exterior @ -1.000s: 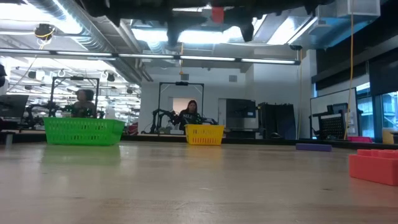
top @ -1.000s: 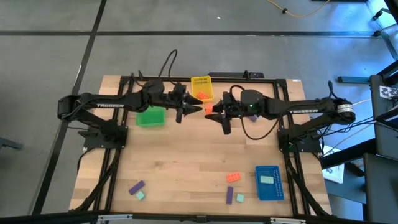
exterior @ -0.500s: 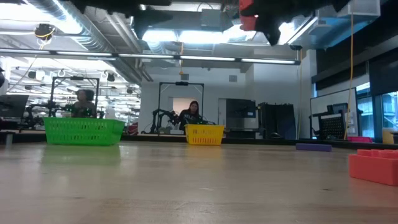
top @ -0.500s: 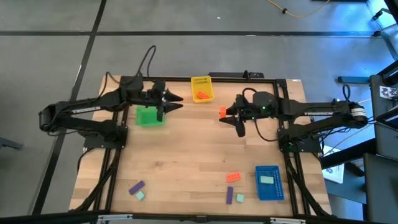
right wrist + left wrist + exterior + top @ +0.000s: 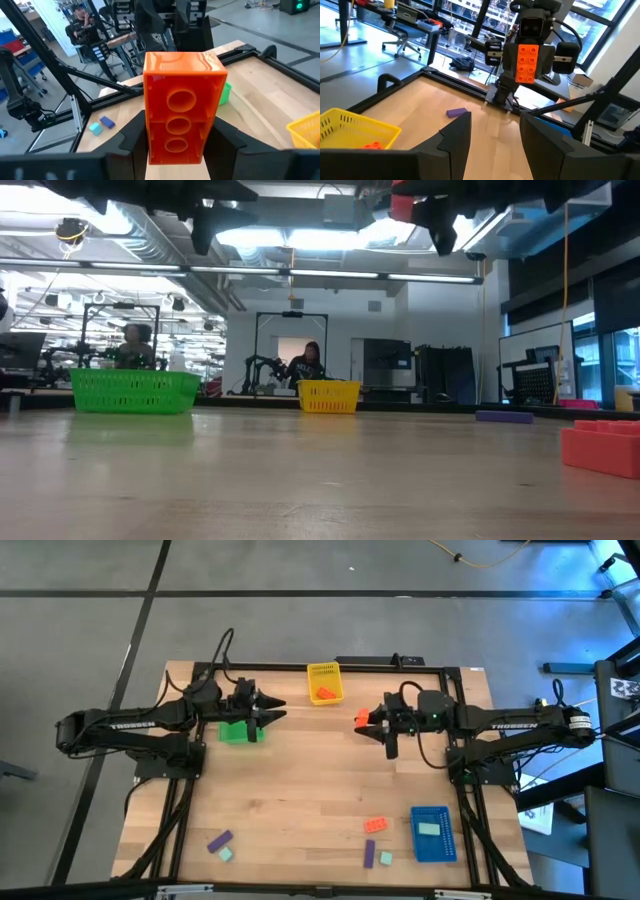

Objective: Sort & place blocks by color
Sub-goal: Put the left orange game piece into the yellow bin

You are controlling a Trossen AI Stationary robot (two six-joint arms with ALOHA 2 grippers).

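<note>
- The left hand (image 5: 272, 710) hangs above the worktop's (image 5: 300, 800) far left part, over a tray (image 5: 240, 730).
- The right hand (image 5: 368, 721) faces it from the right, clamping a brick (image 5: 360, 718).
- Another tray (image 5: 324, 682) sits at the far edge, between them.
- A third tray (image 5: 432, 834) lies near right.

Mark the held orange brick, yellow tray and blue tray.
orange brick (image 5: 182, 112), right wrist view, middle of its hollow underside.
yellow tray (image 5: 324, 671), high view, bare mesh floor.
blue tray (image 5: 432, 846), high view, bare floor.
</note>
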